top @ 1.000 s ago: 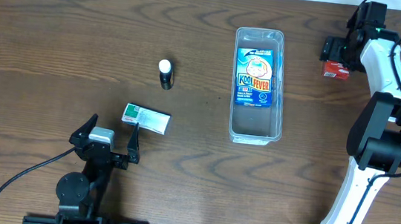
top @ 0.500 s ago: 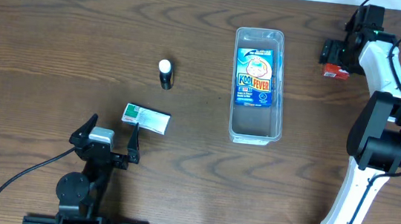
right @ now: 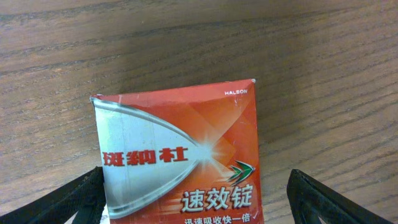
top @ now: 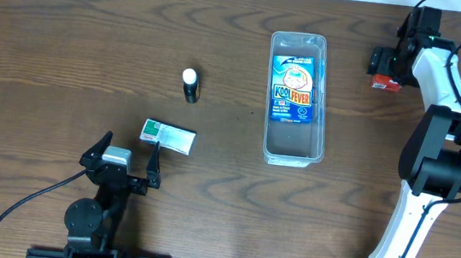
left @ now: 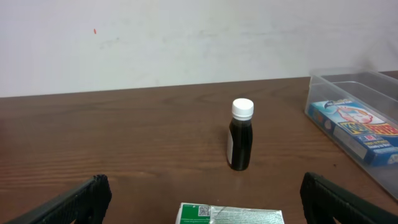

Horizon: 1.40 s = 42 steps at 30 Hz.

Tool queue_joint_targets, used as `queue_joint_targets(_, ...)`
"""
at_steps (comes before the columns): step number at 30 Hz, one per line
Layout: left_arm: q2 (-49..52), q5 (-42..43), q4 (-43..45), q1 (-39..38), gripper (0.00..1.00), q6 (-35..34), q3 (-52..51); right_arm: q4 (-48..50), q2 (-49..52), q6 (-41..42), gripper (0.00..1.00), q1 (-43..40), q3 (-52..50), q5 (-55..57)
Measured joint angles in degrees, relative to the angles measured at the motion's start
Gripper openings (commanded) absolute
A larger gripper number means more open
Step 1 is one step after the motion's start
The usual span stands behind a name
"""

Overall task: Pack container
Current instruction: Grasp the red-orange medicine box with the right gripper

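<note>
The clear plastic container [top: 321, 113] lies lengthwise at centre right, with a blue Kool Fever box [top: 293, 88] inside it. It also shows in the left wrist view [left: 323, 84], holding the blue box [left: 357, 127]. My right gripper [top: 387, 63] is at the far right, open, with a finger on each side of a red box [top: 383, 81] lying on the table. In the right wrist view the red box [right: 180, 155] sits between the open fingers [right: 199, 205], with a gap at the right finger. My left gripper [top: 129, 154] [left: 202, 199] is open and empty near the front left.
A small dark bottle with a white cap [top: 190, 84] [left: 241, 134] stands upright left of the container. A green and white packet [top: 169, 135] [left: 230, 214] lies flat just ahead of my left gripper. The wooden table [top: 68, 43] reaches a white wall at the back.
The right wrist has shifted very slightly over the red box. Nothing else has moved.
</note>
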Motion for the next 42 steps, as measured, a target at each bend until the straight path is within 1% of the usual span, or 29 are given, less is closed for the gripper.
queue_joint_targets(13,0.00,0.00,0.00,0.00,0.98,0.00,0.00,0.33,0.00,0.00,0.88,0.00,-0.37,0.11)
queue_joint_targets(20,0.00,0.00,0.00,0.00,0.98,0.00,0.00,2.71,0.04,0.00,0.88,0.00,-3.63,0.13)
queue_joint_targets(24,0.00,0.00,0.00,0.00,0.98,0.00,0.00,3.43,0.04,-0.02,0.88,0.00,-3.74,0.15)
queue_joint_targets(33,0.00,0.00,0.00,0.00,0.98,0.00,0.00,4.55,0.04,-0.17,0.64,0.00,-3.74,0.17)
queue_joint_targets(37,0.00,0.00,0.00,0.00,0.98,0.00,0.00,4.70,0.04,-0.17,0.61,0.00,-3.74,0.28)
queue_joint_targets(42,0.00,0.00,0.00,0.00,0.98,0.00,0.00,4.70,0.04,-0.17,0.61,0.00,-3.74,0.37)
